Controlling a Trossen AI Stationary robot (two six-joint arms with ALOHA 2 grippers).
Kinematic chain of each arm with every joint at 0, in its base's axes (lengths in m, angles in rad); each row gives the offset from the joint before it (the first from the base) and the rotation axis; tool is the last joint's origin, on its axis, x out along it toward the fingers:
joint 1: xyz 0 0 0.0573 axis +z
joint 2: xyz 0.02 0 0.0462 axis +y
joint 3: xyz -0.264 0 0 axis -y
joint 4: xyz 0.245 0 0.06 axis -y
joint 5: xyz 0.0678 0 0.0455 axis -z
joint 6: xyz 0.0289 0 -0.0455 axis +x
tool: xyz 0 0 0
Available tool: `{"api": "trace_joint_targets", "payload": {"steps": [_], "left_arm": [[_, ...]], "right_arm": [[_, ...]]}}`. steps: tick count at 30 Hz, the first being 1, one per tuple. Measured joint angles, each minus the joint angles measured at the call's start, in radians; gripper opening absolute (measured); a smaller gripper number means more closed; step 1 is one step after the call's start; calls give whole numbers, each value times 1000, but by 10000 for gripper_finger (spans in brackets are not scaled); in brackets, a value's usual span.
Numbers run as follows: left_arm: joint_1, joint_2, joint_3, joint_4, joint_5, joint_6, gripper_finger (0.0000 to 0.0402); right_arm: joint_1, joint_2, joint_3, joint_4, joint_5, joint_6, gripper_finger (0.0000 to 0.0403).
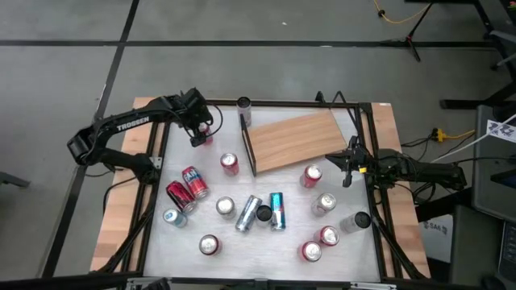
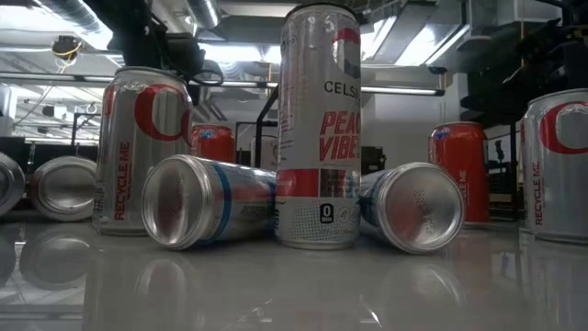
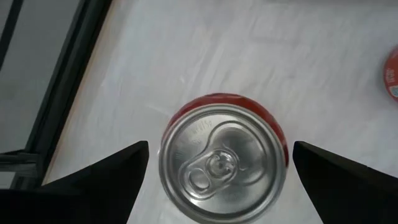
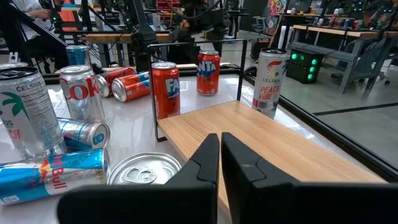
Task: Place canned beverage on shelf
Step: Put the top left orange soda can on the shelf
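A red can [image 3: 224, 162] with a silver top stands upright on the white table near its far left corner; it also shows in the high view [image 1: 203, 139]. My left gripper [image 3: 221, 149] is open above it, pointing down, one finger on either side of the can with a gap to each. The shelf [image 1: 294, 141], a light-brown wooden board with a dark upright rail [image 1: 250, 151] along its left short edge, lies flat at the far middle. My right gripper [image 1: 348, 167] is shut and empty at the shelf's right end, pointing across the board [image 4: 273, 146].
Several cans stand or lie over the table's near half, among them a lying blue can [image 1: 277, 211], a lying red can [image 1: 194, 182] and an upright can [image 1: 312, 175] by the shelf's near edge. A tall can [image 1: 243, 105] stands at the far edge. Dark rails [image 1: 367, 145] frame the table.
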Motion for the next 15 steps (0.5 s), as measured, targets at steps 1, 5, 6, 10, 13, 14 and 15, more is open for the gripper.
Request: {"api": "trace_joint_targets", "payload": {"steps": [1, 5, 6, 10, 13, 14, 15], "left_arm": [[0, 0, 0, 1, 0, 0, 393], [0, 0, 0, 6, 4, -2, 393], [-1, 0, 0, 5, 5, -3, 393], [-1, 0, 0, 5, -3, -2, 393], [-1, 0, 0, 5, -28, 4, 392], [-1, 0, 0, 5, -31, 5, 389], [-1, 0, 0, 5, -31, 6, 385]], "right_arm": [[0, 0, 0, 0, 0, 0, 10], [0, 0, 0, 0, 0, 0, 10], [0, 0, 0, 0, 0, 0, 10], [0, 0, 0, 0, 0, 0, 10], [0, 0, 0, 0, 0, 0, 10], [0, 0, 0, 0, 0, 0, 10], [0, 0, 0, 0, 0, 0, 10]]}}
